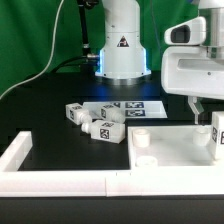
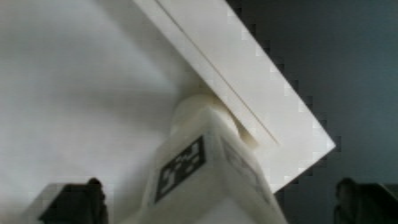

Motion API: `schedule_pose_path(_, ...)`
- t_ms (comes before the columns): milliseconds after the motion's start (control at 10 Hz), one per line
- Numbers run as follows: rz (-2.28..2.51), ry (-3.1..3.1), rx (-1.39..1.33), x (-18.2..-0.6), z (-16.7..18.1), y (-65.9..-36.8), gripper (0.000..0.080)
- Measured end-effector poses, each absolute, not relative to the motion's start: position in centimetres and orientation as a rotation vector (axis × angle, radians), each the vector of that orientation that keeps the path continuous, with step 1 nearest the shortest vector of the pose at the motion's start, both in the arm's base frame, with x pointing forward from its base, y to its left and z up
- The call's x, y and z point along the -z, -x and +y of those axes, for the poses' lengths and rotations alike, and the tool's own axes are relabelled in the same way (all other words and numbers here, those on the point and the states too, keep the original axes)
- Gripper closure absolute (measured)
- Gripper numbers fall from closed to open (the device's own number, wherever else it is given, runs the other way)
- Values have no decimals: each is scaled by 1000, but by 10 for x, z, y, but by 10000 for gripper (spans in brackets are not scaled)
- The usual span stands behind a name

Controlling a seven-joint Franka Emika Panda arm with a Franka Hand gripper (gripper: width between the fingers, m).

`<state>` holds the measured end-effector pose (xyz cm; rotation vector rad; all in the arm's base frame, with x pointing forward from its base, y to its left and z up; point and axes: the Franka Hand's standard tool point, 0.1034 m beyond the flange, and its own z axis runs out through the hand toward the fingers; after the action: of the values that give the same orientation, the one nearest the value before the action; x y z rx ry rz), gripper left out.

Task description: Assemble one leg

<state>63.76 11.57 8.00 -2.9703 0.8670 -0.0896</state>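
One leg [image 1: 216, 135], a white peg with a tag sticker, stands upright at a corner of the large white square panel [image 1: 170, 152] at the exterior view's right. My gripper [image 1: 207, 116] hangs over it. In the wrist view the leg [image 2: 205, 160] rises from the panel [image 2: 89, 80] between my two dark fingertips [image 2: 75, 200], and a gap shows on each side of it. My gripper [image 2: 219, 205] is open around the leg and does not touch it.
Three loose legs [image 1: 78, 113], [image 1: 108, 112], [image 1: 107, 130] lie on the black table in the middle. The marker board [image 1: 142, 104] lies behind them, before the robot base [image 1: 122, 50]. A white rail [image 1: 50, 182] runs along the front.
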Motion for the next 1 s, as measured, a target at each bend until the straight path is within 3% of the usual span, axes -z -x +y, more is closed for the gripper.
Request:
schedule_pose_path(100,512,3090,86,-79,118,-640,151)
schedule_pose_path(400,512,3094,81,-77,120,-644,175)
schedule_pose_path(500,610,3072,79,-77,120,-644,306)
schedule_pose_path(600,746,3040,78,-77,120,-644,488)
schedule_pose_path(1000,1279,2855,68,-76,117,-644,512)
